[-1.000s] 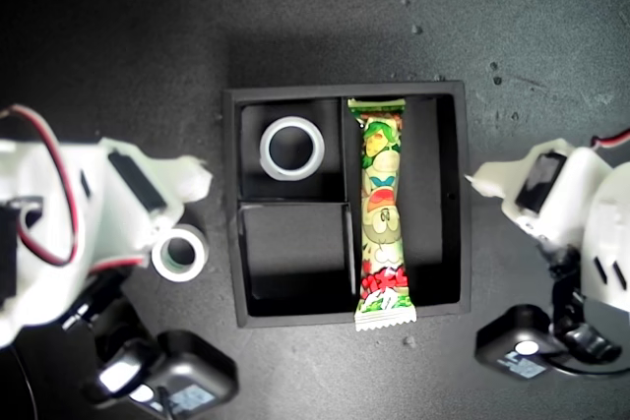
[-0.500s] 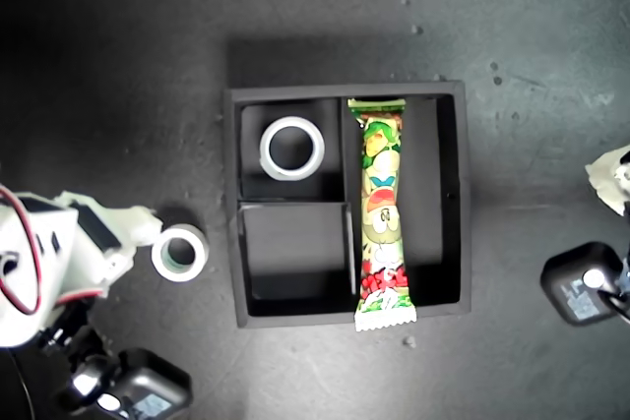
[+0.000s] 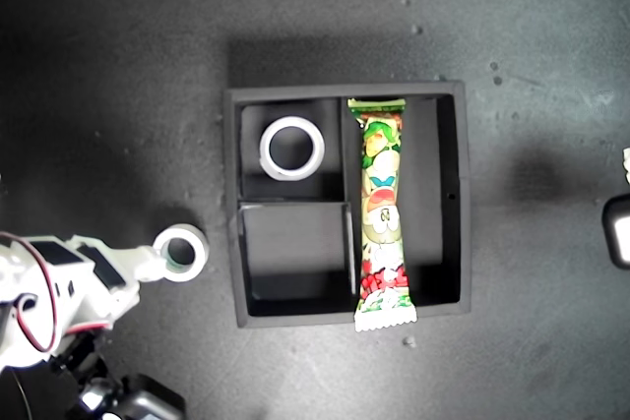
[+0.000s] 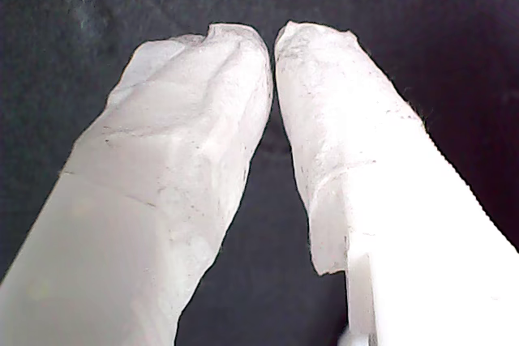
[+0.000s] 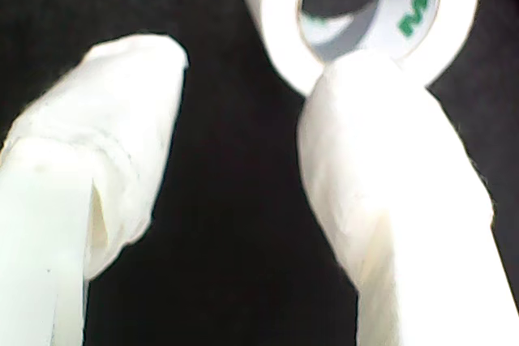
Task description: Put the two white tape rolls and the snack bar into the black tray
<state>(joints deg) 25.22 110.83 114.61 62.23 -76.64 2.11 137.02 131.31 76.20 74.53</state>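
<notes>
Tape roll (image 3: 180, 252) with the greenish core lies on the dark table (image 3: 108, 66) at the exterior view's left, outside the black tray (image 3: 450, 194) and near its left wall. My second gripper (image 5: 235, 103) is at it: the jaws are spread wide, nothing is held, and one white fingertip (image 5: 369, 111) overlaps the roll's rim (image 5: 276, 6) in the second wrist view, seemingly touching it from outside. In the exterior view that arm's white tip (image 3: 148, 265) meets the roll's edge.

To take this roll well, I judge one finger should go down into the open centre and the other stay outside the wall, then close gently so the ring does not skid across the table. The lower small compartment, just beside the roll, is bare and looks the natural place for it.

Moving right, the wider tape roll (image 3: 291, 148) sits in the upper small compartment, and the snack bar (image 3: 382, 213) lies along the long compartment, its lower crimped end resting over the tray's rim.

My first gripper (image 4: 272, 38) has its jaws nearly together, only a thin gap at the tips, holding nothing above bare dark table; I cannot place it surely in the exterior view.
</notes>
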